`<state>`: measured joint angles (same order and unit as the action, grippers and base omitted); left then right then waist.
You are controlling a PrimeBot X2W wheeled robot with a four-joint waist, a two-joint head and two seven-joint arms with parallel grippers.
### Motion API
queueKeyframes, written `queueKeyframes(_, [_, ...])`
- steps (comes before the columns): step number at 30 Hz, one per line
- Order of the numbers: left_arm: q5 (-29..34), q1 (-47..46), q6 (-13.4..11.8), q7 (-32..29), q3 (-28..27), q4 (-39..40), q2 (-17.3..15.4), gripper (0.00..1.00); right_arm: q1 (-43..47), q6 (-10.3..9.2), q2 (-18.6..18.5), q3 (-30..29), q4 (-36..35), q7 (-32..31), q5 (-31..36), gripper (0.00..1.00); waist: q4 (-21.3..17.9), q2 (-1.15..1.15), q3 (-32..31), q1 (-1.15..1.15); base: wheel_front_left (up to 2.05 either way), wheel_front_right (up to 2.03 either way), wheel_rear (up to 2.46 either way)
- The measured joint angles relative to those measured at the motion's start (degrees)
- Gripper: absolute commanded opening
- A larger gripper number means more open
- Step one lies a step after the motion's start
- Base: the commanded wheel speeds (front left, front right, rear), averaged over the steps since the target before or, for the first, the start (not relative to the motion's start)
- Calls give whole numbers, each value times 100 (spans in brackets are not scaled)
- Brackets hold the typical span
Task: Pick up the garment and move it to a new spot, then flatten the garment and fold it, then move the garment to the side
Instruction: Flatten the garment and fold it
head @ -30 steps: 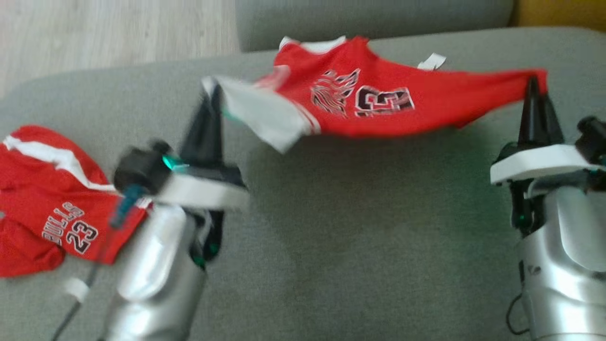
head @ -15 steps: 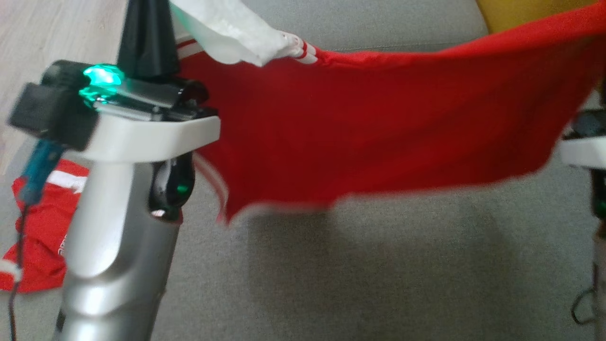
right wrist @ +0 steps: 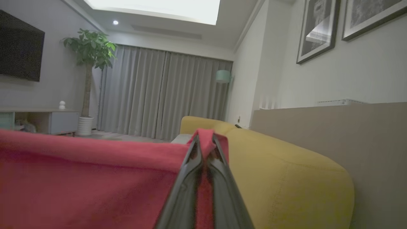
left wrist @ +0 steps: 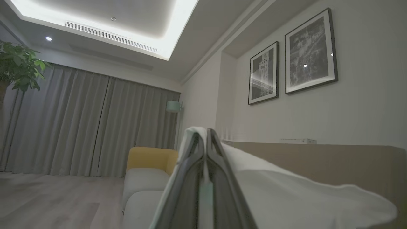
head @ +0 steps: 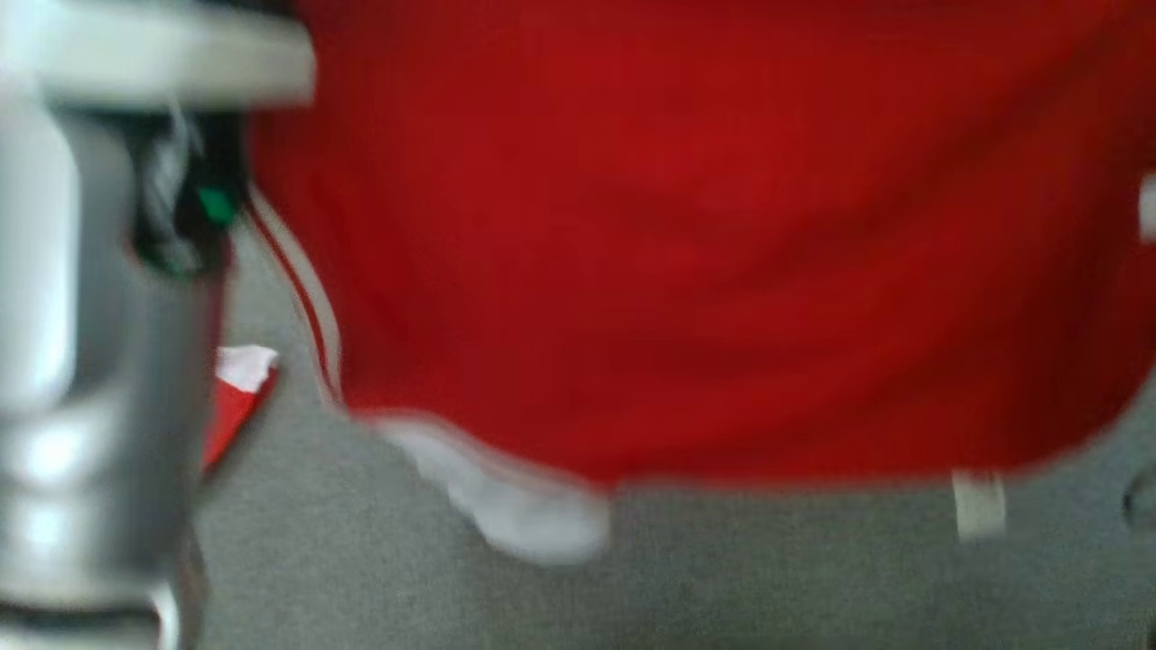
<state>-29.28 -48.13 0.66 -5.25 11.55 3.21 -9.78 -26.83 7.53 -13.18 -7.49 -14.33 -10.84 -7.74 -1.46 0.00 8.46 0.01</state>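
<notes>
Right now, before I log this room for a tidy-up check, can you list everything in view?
held garment: 1, red with white trim, stretched in the air between both arms, above the sofa
second garment: 1, red and white, on the sofa, left side
sofa: 1, grey, beneath both garments
sofa back and armrest: yellow, behind the right arm
framed pictures: 2, black and white, on the wall
potted plant: 1, green, beside the curtains
curtains: grey, far wall
left fingers: 2, dark, shut on the held garment's white edge
right fingers: 2, dark, shut on its red corner
</notes>
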Motion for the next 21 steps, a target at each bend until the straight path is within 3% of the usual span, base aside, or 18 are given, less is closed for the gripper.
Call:
queueKeyframes(6, [377,-1972,192,177,-14,-1924,-225,0,-2423,0,-302,536,1926,63,-151,0,-110,0,879,2,0,0,0])
queueKeyframes(9, [591,-2933,186,522,-51,-2896,-236,0,-3594,0,-381,904,3026,501,37,0,-169,0,1265,3,0,0,0])
queueKeyframes(11, [723,-3510,157,901,-104,-3353,-264,0,-4295,1,-331,946,3718,877,192,0,-214,0,1475,3,0,0,0])
queueKeyframes(12, [723,-3510,157,901,-104,-3353,-264,0,-4295,1,-331,946,3718,877,192,0,-214,0,1475,3,0,0,0])
queueKeyframes(14, [816,-4211,102,1360,-201,-3918,-249,0,-5070,0,-281,925,4557,1425,509,0,-258,0,1706,1,0,0,0])
queueKeyframes(21, [985,-4406,307,1901,2,-4818,-121,0,-5321,0,-172,943,6047,2263,843,0,-114,0,1890,-2,0,0,0])
